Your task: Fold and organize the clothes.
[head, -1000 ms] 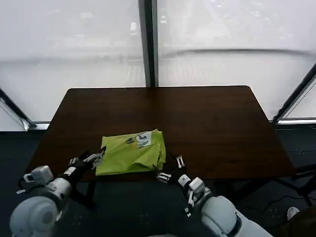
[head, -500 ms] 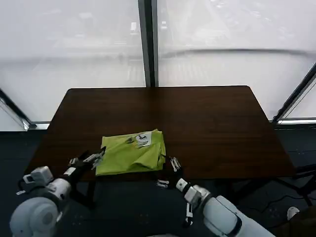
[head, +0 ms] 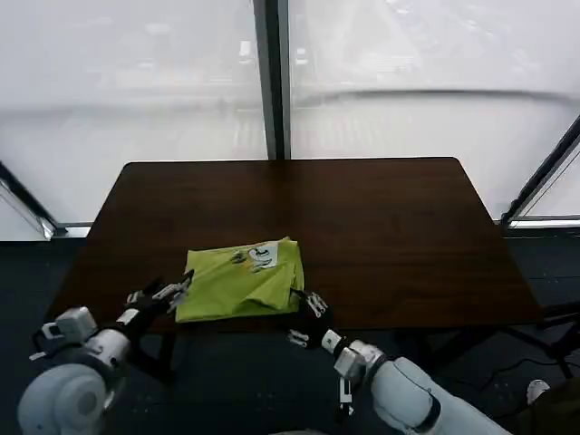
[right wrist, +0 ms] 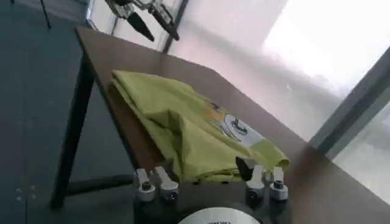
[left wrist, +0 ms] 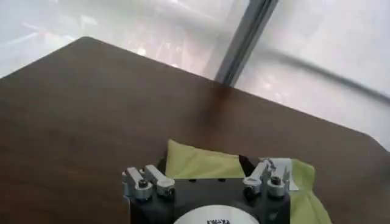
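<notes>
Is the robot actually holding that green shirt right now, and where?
No. Both the left gripper and right gripper sit open beside the folded T-shirt, gripping nothing.

Folded T-shirt [head: 241, 281] lies on the worktop [head: 381, 227], at its near edge and left of centre (print side toward the far edge). Left gripper [head: 174, 290] sits just beside the shirt's left edge. Right gripper [head: 304, 317] is at the shirt's near right corner, at the worktop's front edge. Window behind the worktop.
</notes>
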### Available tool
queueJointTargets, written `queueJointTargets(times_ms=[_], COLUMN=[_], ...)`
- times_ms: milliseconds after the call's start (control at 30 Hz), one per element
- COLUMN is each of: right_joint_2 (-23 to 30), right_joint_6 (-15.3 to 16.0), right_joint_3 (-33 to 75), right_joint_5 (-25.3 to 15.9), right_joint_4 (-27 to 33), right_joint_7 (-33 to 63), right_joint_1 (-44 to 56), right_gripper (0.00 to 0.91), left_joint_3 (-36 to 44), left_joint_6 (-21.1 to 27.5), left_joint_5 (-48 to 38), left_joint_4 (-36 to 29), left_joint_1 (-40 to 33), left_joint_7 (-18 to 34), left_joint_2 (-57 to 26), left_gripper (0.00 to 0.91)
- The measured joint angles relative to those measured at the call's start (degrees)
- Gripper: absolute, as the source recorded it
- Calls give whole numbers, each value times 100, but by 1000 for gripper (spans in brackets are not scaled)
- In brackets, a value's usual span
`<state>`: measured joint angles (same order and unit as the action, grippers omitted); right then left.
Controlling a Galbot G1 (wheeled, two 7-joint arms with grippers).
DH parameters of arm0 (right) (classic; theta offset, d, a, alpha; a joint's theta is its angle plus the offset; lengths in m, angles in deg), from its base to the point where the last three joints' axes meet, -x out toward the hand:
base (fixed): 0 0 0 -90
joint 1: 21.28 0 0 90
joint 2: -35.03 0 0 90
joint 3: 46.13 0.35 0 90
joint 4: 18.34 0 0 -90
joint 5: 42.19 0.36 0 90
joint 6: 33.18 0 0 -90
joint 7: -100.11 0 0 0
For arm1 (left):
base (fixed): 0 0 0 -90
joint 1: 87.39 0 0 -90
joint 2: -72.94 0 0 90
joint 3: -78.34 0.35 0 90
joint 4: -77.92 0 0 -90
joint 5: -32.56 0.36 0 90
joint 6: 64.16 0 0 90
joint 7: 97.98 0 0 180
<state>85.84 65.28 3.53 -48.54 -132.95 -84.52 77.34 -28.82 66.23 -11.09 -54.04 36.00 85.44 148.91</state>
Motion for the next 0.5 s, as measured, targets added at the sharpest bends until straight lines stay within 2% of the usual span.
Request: queueJointTargets(times_ms=[33,67,100,233,500], right_joint_2=[9,14,20,36,-69], right_joint_6=[0,0,-1,-5,-29], right_joint_3=[-9,-16,-29,-48,104], right_joint_5=[-5,-6,-9,-14,175], right_joint_4=[13,30,45,67,-48], right_joint_7=[-6,-8,-10,-17,32], right_joint_1=[-4,-8,-12,-25,46], right_gripper=[302,302,49,0,0], left_joint_3=[-4,-8,-13,-32,-53], left_joint_6=[-1,-3,-4,-10,-14], left_joint_5=[0,1,1,1,3], left_joint_4=[-3,-3,-3,-3,-5], left_joint_1=[5,9,12,21,25], left_joint_7=[-2,-3,-4,-9,-10], left_joint_2=[1,2,3,4,1], left_gripper=[878,878,878,878,878])
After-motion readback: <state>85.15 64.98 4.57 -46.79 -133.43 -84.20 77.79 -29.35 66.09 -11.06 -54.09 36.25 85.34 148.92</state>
